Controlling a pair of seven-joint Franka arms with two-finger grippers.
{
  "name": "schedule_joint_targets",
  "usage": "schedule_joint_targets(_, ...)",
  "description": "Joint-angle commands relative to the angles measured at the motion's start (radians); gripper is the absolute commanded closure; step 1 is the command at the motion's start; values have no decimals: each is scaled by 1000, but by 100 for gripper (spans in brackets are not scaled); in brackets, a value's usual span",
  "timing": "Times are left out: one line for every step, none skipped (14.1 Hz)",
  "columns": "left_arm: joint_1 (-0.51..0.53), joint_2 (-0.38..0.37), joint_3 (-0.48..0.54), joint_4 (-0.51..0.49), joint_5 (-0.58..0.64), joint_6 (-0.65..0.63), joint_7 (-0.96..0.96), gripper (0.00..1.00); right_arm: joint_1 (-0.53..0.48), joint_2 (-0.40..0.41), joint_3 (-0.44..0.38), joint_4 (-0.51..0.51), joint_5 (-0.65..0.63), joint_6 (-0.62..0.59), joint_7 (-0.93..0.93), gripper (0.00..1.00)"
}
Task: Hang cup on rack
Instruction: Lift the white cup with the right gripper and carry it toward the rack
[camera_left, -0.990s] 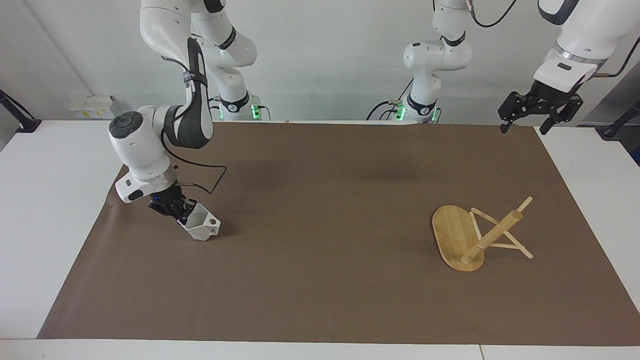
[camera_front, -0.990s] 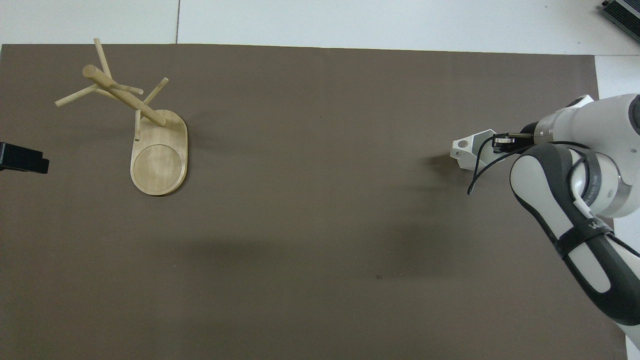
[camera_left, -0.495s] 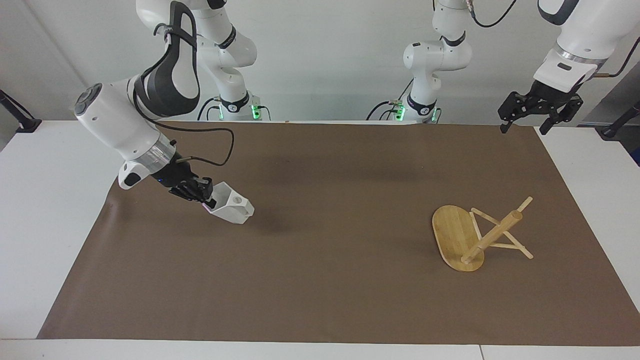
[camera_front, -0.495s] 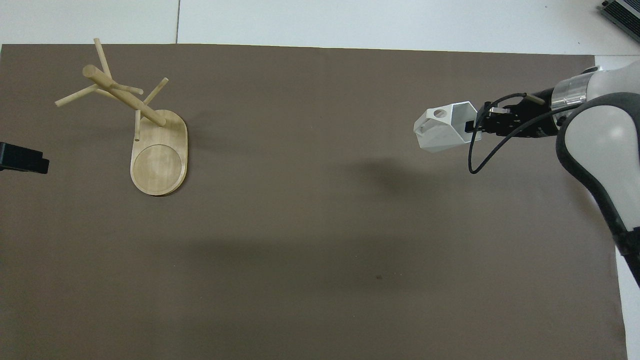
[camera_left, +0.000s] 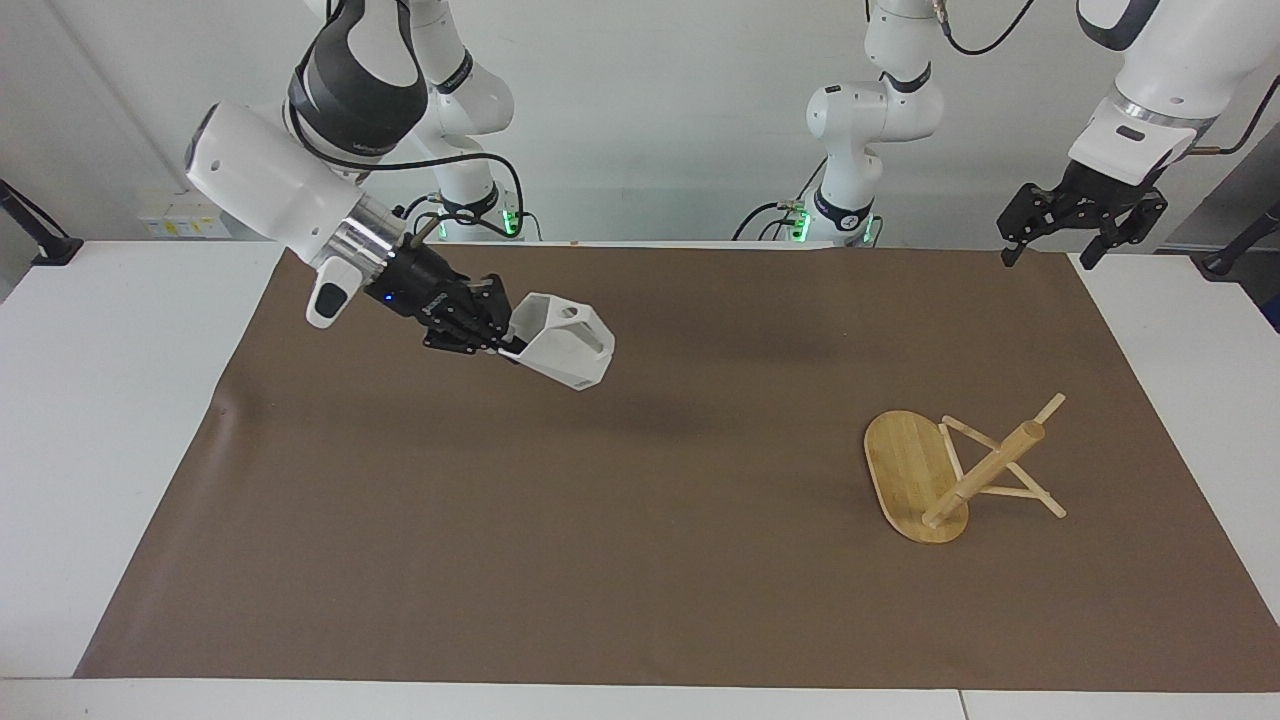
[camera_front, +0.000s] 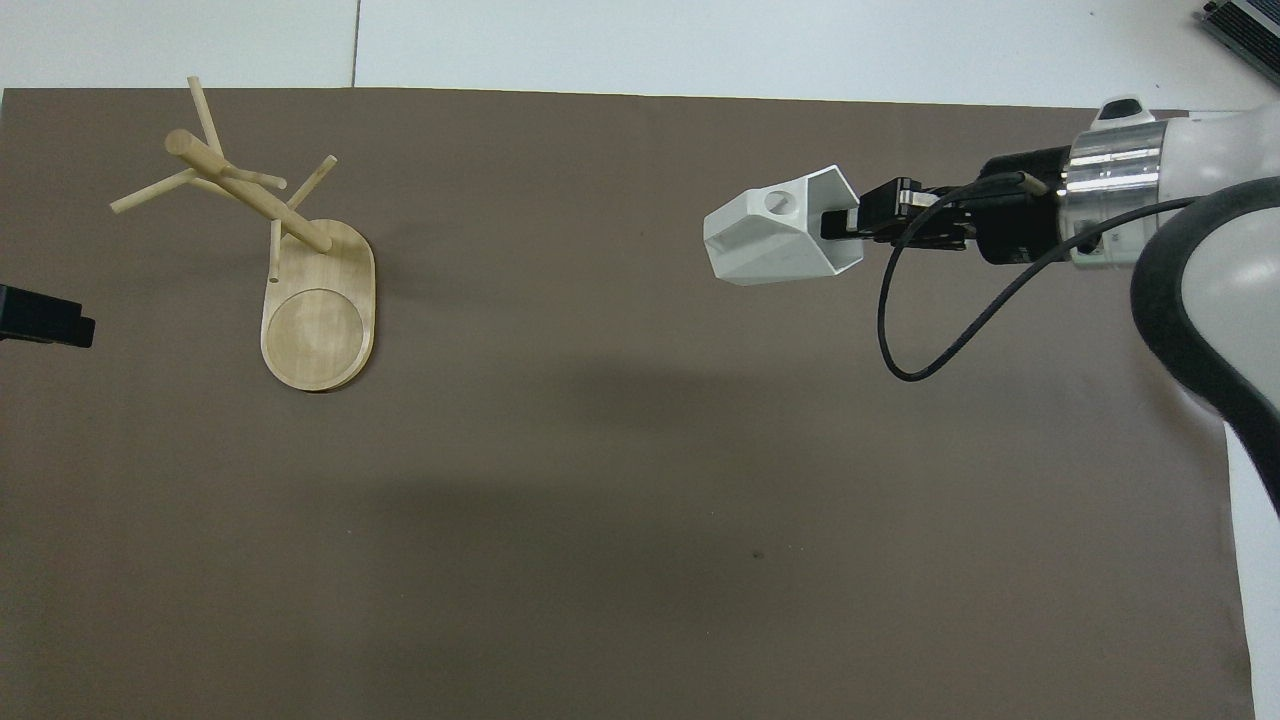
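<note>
Cup (camera_left: 563, 341) and right end effector (camera_left: 497, 327) are joined in the air: the fingers are clamped tight on the cup's rim wall, one inside the mouth and one outside, and they carry it clear of the brown mat (camera_left: 640, 560) that covers the surface. The cup lies tipped on its side, its mouth turned back toward the end effector and its base pointing toward the left arm's end of the surface; the blocky handle with its round hole faces upward in the overhead view. It hangs over the mat at the right arm's half, with its shadow falling on the mat below.

Well apart from it, toward the left arm's end, the rack (camera_left: 955, 468) stands on the mat on its oval base, the round post rising from one end of that base with thin pegs branching off.

The left end effector (camera_left: 1082, 228) waits with its fingers spread wide and nothing between them, raised over the mat's corner at the left arm's end.
</note>
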Motion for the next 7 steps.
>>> schedule_joint_targets(6,-22,-2,-24,-8,-11,-4,0,-10,-3,66,-8,71,67,-59,100)
schedule_joint_targets(6,-22,1,-22,-8,-11,-7,0,-10,-2,91,-10,89,110,-56,100)
schedule_joint_targets(6,-21,1,-22,-5,4,-1,0,-2,1,112,-11,115,147,-51,100)
schedule_joint_targets(6,-21,1,-21,-7,7,1,0,15,7,116,-11,138,169,-44,100)
schedule_joint_targets(6,-21,1,-20,-5,-4,-1,0,25,12,116,-16,155,175,-39,100)
schedule_joint_targets(6,-24,1,-25,-5,-16,-2,0,27,24,116,-22,169,175,-39,100)
schedule_joint_targets(6,-30,-2,-34,-5,-13,4,0,30,24,117,-23,201,175,-38,100)
